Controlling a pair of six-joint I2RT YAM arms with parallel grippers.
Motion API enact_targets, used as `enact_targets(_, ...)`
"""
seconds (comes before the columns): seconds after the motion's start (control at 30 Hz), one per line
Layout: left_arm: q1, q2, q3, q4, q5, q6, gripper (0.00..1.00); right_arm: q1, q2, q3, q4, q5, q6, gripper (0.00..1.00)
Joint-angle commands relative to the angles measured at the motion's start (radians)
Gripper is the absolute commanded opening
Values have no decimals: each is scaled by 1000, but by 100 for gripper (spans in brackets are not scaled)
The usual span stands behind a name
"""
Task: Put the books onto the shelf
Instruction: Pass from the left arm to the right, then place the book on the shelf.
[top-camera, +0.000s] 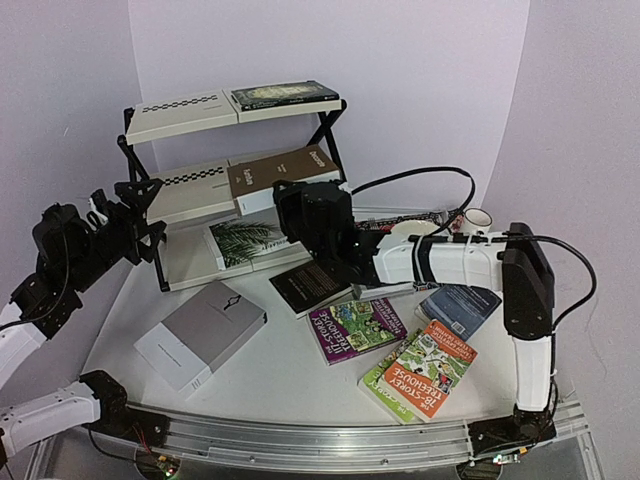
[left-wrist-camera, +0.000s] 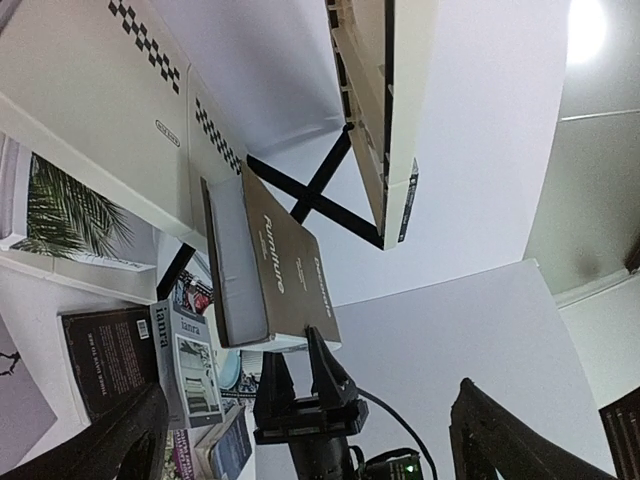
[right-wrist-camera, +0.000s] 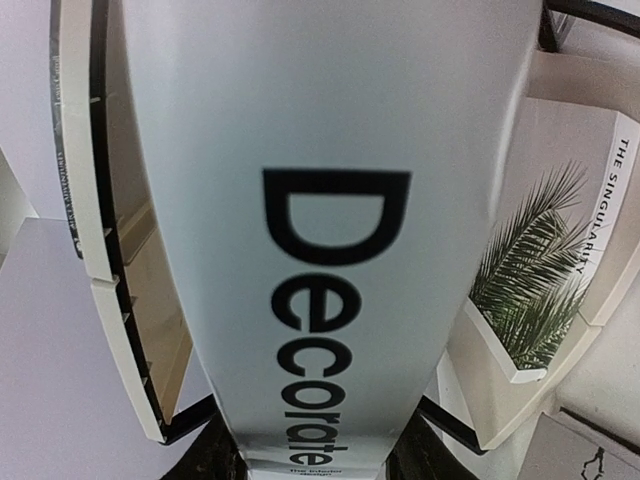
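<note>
The shelf stands at the back left, with a dark book on its top board and a white palm-leaf book on its lowest. The brown "Decorate" book juts out at the front of the middle board. My right gripper is shut on its spine end, and its fingers show at the book's edge. My left gripper hangs wide open beside the shelf's left frame, with nothing between its fingers. On the table lie a grey book, a black one, a dark blue one and colourful paperbacks.
A white mug and a patterned mat with a plate sit behind my right arm. A black cable loops over that arm. The grey "laura" book lies near the black one. An aluminium rail runs along the near edge.
</note>
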Motion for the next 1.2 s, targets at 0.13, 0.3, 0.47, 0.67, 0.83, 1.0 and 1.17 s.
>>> enact_targets(0.13, 1, -2, 81, -77, -41, 130, 99, -47, 125, 219, 63, -28, -5, 36)
enact_targets(0.3, 0, -3, 89, -87, -45, 144, 99, -70, 199, 326, 29, -40, -3, 36)
enact_targets(0.47, 0, -3, 96, -91, -52, 155, 98, -92, 249, 391, 4, -45, -8, 36)
enact_targets(0.67, 1, 13, 106, -91, -45, 159, 97, -115, 316, 480, -32, -63, 3, 36)
enact_targets(0.83, 1, 20, 105, -92, -39, 158, 99, -131, 366, 568, -79, -68, 7, 37)
enact_targets(1.0, 1, 26, 104, -91, -31, 149, 99, -152, 389, 613, -127, -71, 15, 41)
enact_targets(1.17, 1, 25, 99, -91, -30, 145, 99, -163, 421, 659, -153, -76, 28, 45)
